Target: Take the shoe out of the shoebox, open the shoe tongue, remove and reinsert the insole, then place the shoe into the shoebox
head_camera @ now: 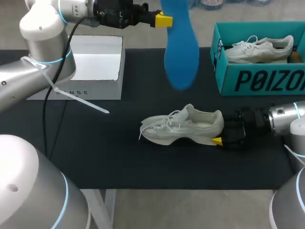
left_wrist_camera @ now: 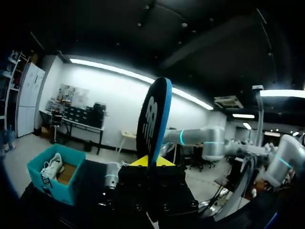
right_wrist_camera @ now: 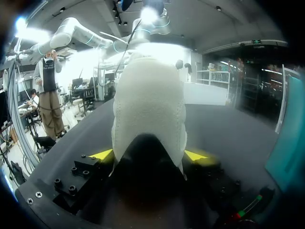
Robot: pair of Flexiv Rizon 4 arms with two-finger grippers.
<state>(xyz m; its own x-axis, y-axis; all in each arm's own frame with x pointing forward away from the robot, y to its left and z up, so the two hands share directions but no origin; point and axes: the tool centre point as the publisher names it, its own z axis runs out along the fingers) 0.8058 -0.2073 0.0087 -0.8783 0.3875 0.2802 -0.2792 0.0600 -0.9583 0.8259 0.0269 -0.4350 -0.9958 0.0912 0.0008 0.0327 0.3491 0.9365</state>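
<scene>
A blue insole (head_camera: 181,52) hangs toe-down above the back of the table, and my left gripper (head_camera: 164,20) is shut on its side edge. The left wrist view has the insole (left_wrist_camera: 153,119) standing edge-on out of that gripper (left_wrist_camera: 152,161). A white shoe (head_camera: 183,126) lies on the black mat, toe to the left. My right gripper (head_camera: 220,131) is shut on its heel. In the right wrist view the heel (right_wrist_camera: 148,109) fills the gap between the yellow tips of the gripper (right_wrist_camera: 150,155). The teal shoebox (head_camera: 257,81) stands at the back right.
A second white shoe (head_camera: 259,49) lies inside the teal shoebox (left_wrist_camera: 52,183). An open white box (head_camera: 95,67) sits at the back left. A white strip (head_camera: 81,100) sticks out from my left arm over the mat.
</scene>
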